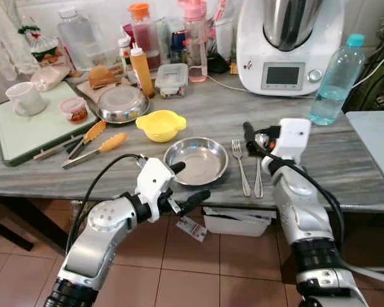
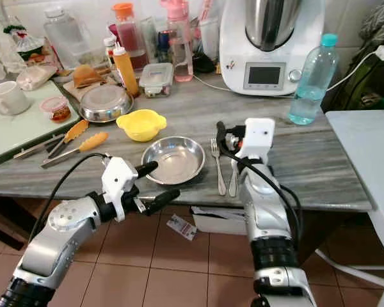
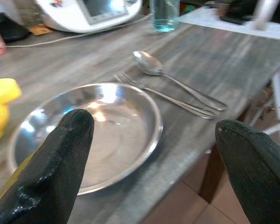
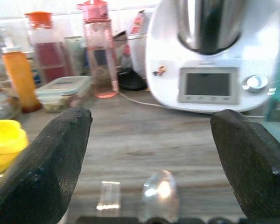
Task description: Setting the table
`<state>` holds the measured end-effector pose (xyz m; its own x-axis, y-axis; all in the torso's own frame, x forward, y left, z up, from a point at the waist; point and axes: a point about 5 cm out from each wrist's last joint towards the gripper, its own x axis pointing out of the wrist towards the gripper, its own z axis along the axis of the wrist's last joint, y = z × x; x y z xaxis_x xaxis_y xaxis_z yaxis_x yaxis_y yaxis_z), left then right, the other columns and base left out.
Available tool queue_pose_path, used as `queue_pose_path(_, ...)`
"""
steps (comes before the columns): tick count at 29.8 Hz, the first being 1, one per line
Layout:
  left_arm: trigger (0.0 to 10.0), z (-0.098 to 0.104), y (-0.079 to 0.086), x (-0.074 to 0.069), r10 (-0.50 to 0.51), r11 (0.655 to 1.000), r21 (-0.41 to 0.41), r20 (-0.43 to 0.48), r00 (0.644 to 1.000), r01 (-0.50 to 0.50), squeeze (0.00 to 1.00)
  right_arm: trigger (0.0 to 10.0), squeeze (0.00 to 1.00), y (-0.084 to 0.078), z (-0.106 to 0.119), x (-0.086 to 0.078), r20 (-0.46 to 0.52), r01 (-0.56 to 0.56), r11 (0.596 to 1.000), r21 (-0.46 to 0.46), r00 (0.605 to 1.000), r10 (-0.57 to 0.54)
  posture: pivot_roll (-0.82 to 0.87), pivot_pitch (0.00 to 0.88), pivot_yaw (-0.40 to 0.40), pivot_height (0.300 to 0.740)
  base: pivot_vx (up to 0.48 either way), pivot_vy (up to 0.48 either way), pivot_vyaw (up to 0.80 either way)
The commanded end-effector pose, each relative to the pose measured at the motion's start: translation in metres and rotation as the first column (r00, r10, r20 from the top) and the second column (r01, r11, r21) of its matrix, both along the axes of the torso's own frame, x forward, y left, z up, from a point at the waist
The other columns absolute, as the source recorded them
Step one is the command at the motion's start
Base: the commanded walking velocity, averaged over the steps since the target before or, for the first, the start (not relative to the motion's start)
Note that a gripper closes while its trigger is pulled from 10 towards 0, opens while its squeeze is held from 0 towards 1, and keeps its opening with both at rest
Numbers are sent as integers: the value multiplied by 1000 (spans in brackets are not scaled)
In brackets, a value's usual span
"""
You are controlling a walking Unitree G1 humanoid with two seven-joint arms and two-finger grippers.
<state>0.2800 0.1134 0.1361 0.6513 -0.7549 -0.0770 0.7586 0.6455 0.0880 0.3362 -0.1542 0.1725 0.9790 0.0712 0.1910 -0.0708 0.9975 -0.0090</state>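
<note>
My left gripper (image 1: 187, 184) hangs at the near edge of the grey wooden table (image 1: 345, 169), fingers spread wide and holding nothing. Just past them sits the shallow round steel plate (image 1: 196, 160), also empty. My right gripper (image 1: 256, 135), fingers apart too, hovers over the steel spoon (image 1: 259, 167), which lies lengthwise front-to-back beside the steel fork (image 1: 241, 165). Small yellow plastic bowl (image 1: 160, 125) behind looks empty.

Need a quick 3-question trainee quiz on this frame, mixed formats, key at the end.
1. True or false: the fork lies between the steel plate and the spoon.
2. The left gripper is: A) shut on the plate, B) open at the plate's near rim, C) holding tongs.
3. Fill in: the right gripper is open above the ____.

Key: 1 true; 2 B; 3 spoon.
</note>
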Motion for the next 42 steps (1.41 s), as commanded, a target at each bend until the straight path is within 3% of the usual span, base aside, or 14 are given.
queue_pose_path(1, 10000, 1, 10, 2, 73, 997, 3, 33, 997, -74, 0, 10000, 1000, 0, 4, -9, 26, 9, 1000, -19, 1000, -8, -65, 14, 91, 740, 0, 0, 0)
queue_pose_path(5, 10000, 9, 22, 10, 255, 967, -58, 131, 958, -249, 0, 10000, 1000, -10, 3, -29, 35, 47, 997, -58, 998, -45, -68, 9, 88, 740, 0, 0, 0)
queue_pose_path(8, 10000, 11, 27, 13, 327, 944, -92, 131, 936, -317, 0, 10000, 1000, -16, 2, -43, 34, 64, 993, -98, 998, -61, -75, 5, 82, 740, 0, 0, 0)
queue_pose_path(12, 10000, 8, 34, 12, 373, 927, -92, 132, 918, -364, 0, 10000, 1000, -24, -10, -61, -10, 90, 990, -108, 996, -92, -79, 0, 76, 740, 0, 0, 0)
queue_pose_path(14, 10000, 2, 42, 9, 443, 897, -76, 138, 886, -436, 0, 10000, 1000, -27, -20, -71, -44, 97, 987, -128, 994, -104, -83, 0, 73, 740, 0, 0, 0)
queue_pose_path(20, 10000, -11, 52, 6, 529, 848, -40, 136, 838, -529, 0, 10000, 1000, -30, -29, -83, -77, 114, 985, -129, 989, -125, -91, 0, 71, 740, 0, 0, 0)
queue_pose_path(24, 10000, -25, 62, 0, 629, 775, -30, 124, 768, -631, 0, 10000, 1000, -26, -38, -93, -119, 119, 984, -130, 984, -134, -108, 0, 64, 740, 0, 0, 0)
queue_pose_path(25, 10000, -25, 62, 0, 629, 775, -30, 124, 768, -631, 0, 10000, 1000, -26, -38, -93, -119, 119, 984, -130, 984, -134, -108, 0, 64, 740, 0, 0, 0)
queue_pose_path(26, 10000, -24, 63, -1, 653, 756, -47, 134, 745, -653, 0, 10000, 922, -24, -38, -94, -124, 108, 986, -129, 985, -124, -110, 0, 60, 740, 0, 0, 0)
queue_pose_path(27, 10000, -24, 64, -1, 664, 746, -54, 134, 736, -664, 0, 10000, 686, -23, -39, -95, -130, 103, 986, -128, 984, -120, -110, 0, 59, 740, 0, 0, 0)
queue_pose_path(28, 10000, -23, 64, -1, 673, 739, -59, 134, 728, -672, 0, 10000, 227, -23, -39, -95, -137, 98, 987, -125, 984, -115, -109, 0, 58, 740, 0, 0, 0)
queue_pose_path(29, 10000, -23, 64, -1, 674, 737, -60, 134, 726, -673, 0, 10000, 0, -22, -39, -95, -136, 97, 987, -128, 984, -114, -109, 0, 56, 740, 0, 0, -725)
queue_pose_path(38, 10000, -26, 56, -2, 679, 732, -53, 129, 723, -679, 0, 10000, 0, -23, -40, -94, -153, 68, 988, -137, 984, -89, -104, 0, 39, 740, 0, 0, -752)
queue_pose_path(42, 10000, -28, 55, -3, 682, 729, -40, 125, 721, -683, 0, 10000, 0, -20, -41, -94, -162, 54, 988, -143, 984, -77, -99, 0, 39, 740, 0, 0, 0)
